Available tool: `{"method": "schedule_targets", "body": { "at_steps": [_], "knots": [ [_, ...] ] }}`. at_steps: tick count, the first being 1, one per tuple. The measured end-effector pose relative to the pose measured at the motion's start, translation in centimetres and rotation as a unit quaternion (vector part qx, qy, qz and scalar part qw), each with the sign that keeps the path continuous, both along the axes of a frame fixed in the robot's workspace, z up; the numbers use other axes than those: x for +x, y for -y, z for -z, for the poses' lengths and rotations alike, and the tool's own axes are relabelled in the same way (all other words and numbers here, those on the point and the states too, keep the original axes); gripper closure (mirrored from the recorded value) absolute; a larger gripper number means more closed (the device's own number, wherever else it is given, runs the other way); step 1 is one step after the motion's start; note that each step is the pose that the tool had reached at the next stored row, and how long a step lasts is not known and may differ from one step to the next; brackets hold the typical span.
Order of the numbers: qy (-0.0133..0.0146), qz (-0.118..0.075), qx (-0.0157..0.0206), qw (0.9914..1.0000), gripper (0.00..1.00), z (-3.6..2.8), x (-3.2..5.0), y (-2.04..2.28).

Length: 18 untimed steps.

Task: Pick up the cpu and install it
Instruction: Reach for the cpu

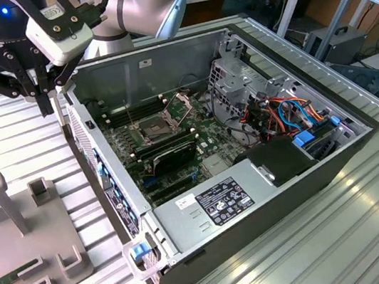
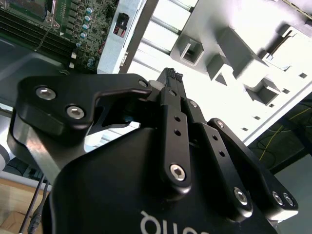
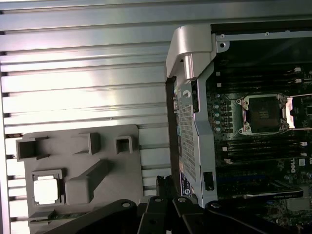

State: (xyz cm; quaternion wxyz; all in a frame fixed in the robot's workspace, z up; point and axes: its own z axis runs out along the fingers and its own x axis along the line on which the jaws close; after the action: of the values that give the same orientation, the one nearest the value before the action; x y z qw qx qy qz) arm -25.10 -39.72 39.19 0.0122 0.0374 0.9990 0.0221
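- Black gripper poised just outside the case wall on the exterior view's left, tips pointing down over the ribbed metal table.
- Fingers drawn tight together in the second wrist view, with nothing pinched between them.
- In the first wrist view, the cpu lying flat, pale metal face up, in a square pocket of the grey fixture plate; apart from the gripper and untouched.
- Fixture plate resting on the table beside the open computer case, on the exterior view's left of it.
- Inside the case, a green motherboard lying flat, with the square socket near its middle.
- Hinged metal frame tipped up and open, the socket showing its dark bed; cpu not yet installed.
- Long memory sticks seated in slots just beside the socket.
- Orange and blue cables bundled at the case's end on the exterior view's right.
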Motion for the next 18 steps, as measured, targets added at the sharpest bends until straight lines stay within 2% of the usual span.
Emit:
{"method": "schedule_targets", "body": {
  "at_steps": [4,6,12,14,16,18],
  "knots": [
    [0.0000,0.000,0.0001,1.00000,0.89,0.00,-0.14,0.00],
    [0.0000,0.000,0.0000,1.00000,0.89,0.00,-1.90,0.00],
    [0.0000,0.000,0.0000,1.00000,0.89,0.00,-2.06,0.00],
    [0.0000,0.000,0.0000,1.00000,0.89,0.01,-2.42,0.00],
    [0.0000,0.000,0.0000,1.00000,0.89,0.04,-3.35,0.00],
    [0.0001,0.000,0.0000,1.00000,0.89,0.06,-3.70,0.00]
  ]
}}
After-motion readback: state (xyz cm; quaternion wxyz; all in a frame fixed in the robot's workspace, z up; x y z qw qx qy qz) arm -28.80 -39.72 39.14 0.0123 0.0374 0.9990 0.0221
